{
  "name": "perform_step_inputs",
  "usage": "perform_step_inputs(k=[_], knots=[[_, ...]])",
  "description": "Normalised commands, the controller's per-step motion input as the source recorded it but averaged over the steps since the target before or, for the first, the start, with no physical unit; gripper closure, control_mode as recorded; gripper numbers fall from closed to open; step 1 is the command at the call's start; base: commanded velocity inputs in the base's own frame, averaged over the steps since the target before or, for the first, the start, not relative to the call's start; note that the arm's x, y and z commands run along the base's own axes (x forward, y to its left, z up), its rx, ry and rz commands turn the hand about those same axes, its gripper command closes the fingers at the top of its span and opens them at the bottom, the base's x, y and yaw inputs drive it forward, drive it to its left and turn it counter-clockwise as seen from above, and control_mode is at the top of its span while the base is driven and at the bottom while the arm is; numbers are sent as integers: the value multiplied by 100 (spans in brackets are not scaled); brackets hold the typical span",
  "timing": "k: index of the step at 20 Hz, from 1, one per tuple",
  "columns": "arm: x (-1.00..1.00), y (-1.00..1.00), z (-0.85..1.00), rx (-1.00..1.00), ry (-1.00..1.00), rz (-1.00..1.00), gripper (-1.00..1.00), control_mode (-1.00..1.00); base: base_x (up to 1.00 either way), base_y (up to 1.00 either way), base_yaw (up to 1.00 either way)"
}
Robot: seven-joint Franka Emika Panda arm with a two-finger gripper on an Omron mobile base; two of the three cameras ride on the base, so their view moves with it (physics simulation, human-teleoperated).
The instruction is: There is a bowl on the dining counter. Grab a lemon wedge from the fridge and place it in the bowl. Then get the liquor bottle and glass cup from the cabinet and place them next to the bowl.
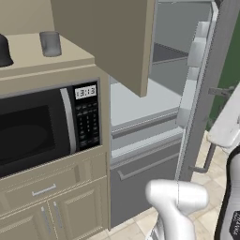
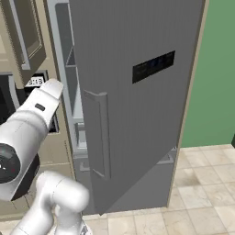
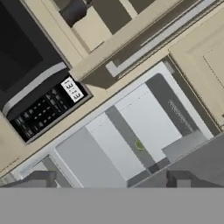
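A small yellow-green lemon wedge [image 3: 139, 145] lies on a grey shelf inside the open fridge [image 1: 140, 101], in the middle of the hand view. My gripper [image 3: 109, 181] is open and holds nothing; its two fingertips [image 3: 43, 178] rise at the bottom of that view, well short of the wedge. On the open cabinet shelf above the microwave stand the glass cup [image 1: 49, 43] and, at the left edge, the dark liquor bottle [image 1: 3, 50]. The hand view also catches the liquor bottle [image 3: 73, 11] near its top. The bowl is out of view.
The microwave [image 1: 42, 126] sits left of the fridge, with drawers and cabinet doors below it. An open cabinet door [image 1: 117, 42] juts out above the fridge opening. The fridge door [image 2: 133, 92] stands swung open on the right. Tiled floor lies below.
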Motion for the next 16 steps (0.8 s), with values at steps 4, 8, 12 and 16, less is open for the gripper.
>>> perform_step_inputs(k=[4,8,12,16], knots=[[51,34,-25,-25,25,-22,-100,-100,0,0,0],[28,4,-41,-13,4,-5,-100,-100,0,0,0],[28,0,-35,-7,0,0,-100,-100,0,0,0],[37,2,-32,-9,1,0,-100,-100,0,0,0]])
